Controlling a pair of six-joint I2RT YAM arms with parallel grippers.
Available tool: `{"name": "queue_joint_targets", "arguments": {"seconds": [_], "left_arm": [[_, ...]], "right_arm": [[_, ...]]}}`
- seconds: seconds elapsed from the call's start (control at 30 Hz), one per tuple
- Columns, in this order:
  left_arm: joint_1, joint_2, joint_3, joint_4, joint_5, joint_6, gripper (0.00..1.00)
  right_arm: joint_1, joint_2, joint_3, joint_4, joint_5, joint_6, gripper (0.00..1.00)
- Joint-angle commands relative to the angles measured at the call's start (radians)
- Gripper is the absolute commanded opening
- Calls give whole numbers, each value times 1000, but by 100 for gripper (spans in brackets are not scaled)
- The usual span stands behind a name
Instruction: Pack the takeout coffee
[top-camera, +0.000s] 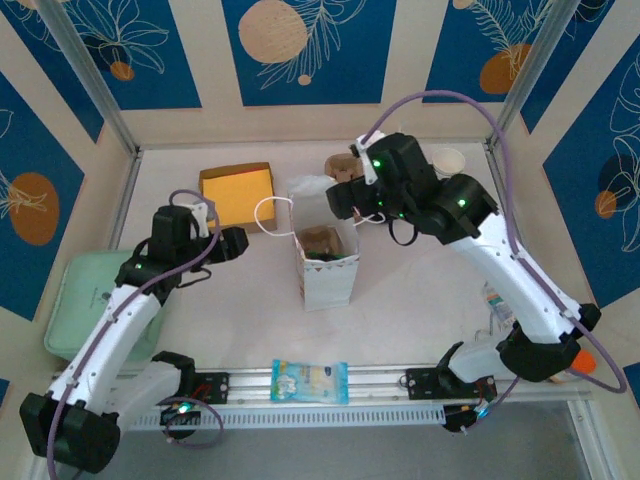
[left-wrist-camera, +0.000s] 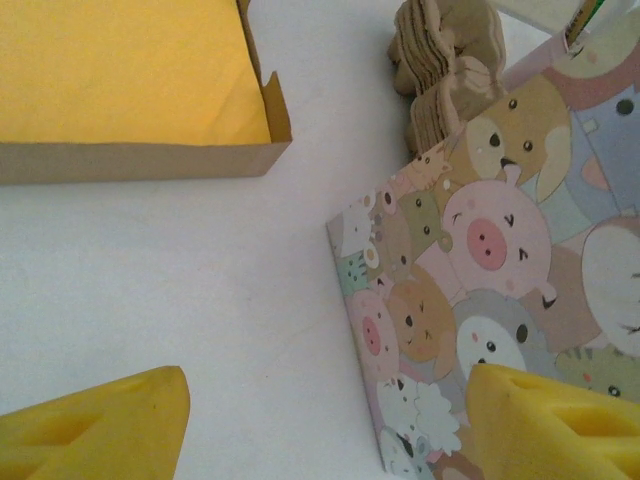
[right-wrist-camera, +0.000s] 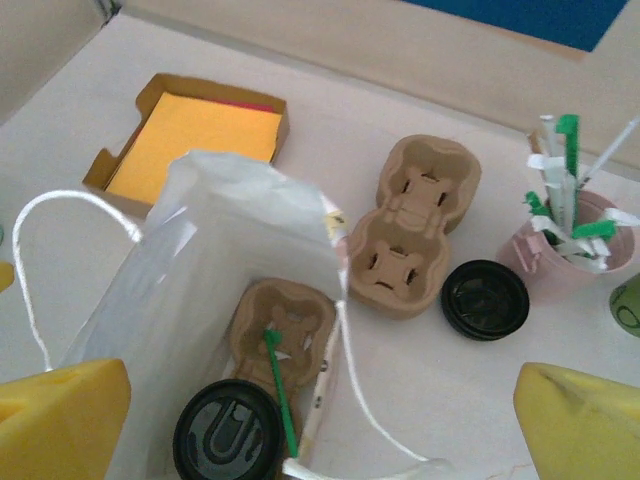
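Right claw (right-wrist-camera: 320, 415) gapes above bag (right-wrist-camera: 230, 210) — cup (top-camera: 447, 160) inside.

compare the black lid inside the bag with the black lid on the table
The lid in the bag sits by a green stick; the lid on the table lies bare beside the pink cup. The bagged one shows a raised U shape, the table one plain rings. Both are round and black.

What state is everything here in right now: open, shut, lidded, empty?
Animal-print paper gift bag: open, upright.
Black-lidded cup: inside the bag, lid on.
White-rimmed paper cup: upright, no lid.
Loose black round lid: lying flat on the table.
Shallow cardboard box of yellow paper: open-topped.
Left claw: open, empty.
Right claw: open, empty.
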Motion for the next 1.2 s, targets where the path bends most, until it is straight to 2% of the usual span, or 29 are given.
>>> {"name": "queue_joint_targets", "arguments": {"seconds": [0.0, 0.37, 0.7, 1.17], "left_arm": [[10, 44, 60, 2, 6, 44, 73], [10, 176, 173, 27, 4, 65, 72], [8, 318, 296, 40, -1, 80, 70], [6, 490, 457, 18, -19, 122, 68]], "right_arm": [[-45, -43, -43, 15, -78, 37, 99], [-242, -145, -194, 42, -222, 125, 99], [-318, -220, -310, 82, -269, 134, 99], [-401, -310, -434, 76, -275, 127, 99]]}}
